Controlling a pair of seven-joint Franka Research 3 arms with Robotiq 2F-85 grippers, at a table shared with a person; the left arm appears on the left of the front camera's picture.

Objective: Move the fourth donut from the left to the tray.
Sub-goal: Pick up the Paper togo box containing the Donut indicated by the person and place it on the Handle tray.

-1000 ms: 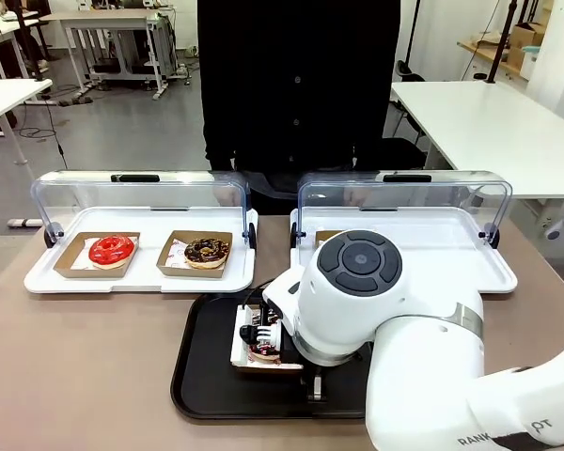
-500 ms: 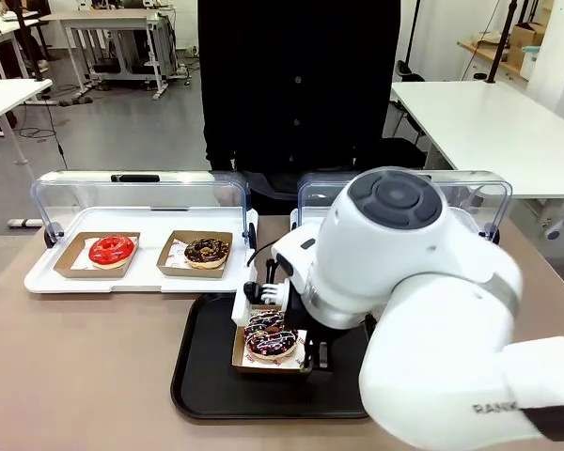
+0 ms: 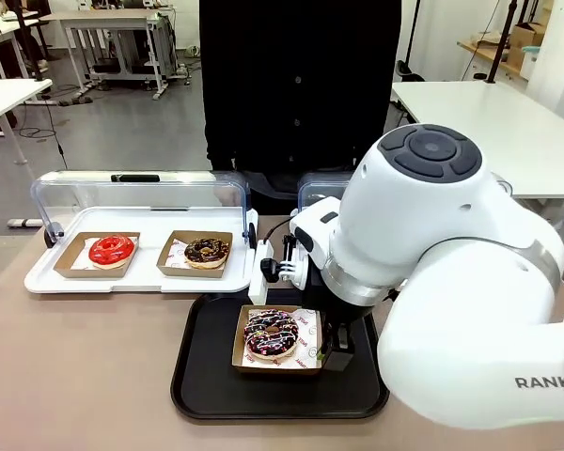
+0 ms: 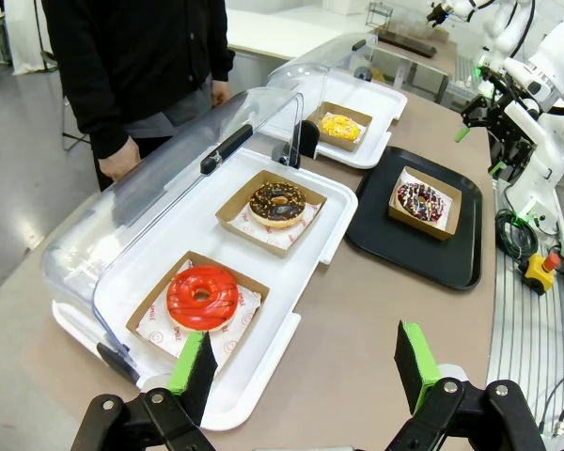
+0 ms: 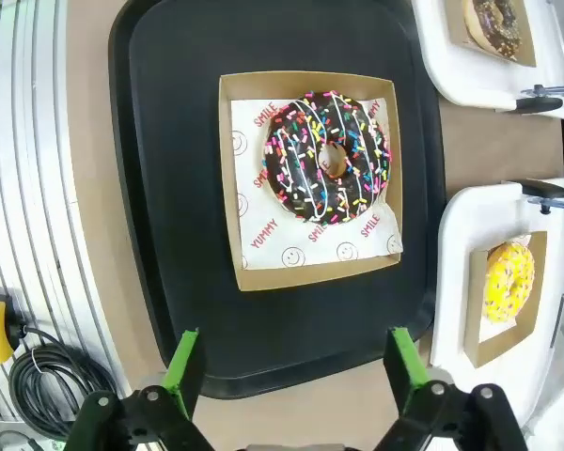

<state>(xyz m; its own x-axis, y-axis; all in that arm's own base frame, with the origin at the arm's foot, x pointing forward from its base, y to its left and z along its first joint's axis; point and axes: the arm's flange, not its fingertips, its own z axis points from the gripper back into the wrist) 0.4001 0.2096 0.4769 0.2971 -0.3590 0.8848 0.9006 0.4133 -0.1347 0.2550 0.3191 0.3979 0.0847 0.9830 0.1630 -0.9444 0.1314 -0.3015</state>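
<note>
Fourth donut (image 5: 327,157) on tray (image 5: 169,122); paper reads "SMILE", "YUMMY". Both arms' fingers wide apart, empty.

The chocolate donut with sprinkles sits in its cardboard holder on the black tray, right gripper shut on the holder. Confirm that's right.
Not quite. The right gripper is open, above the chocolate donut and clear of its cardboard holder; the right wrist view shows this. The donut does sit on the black tray.
</note>
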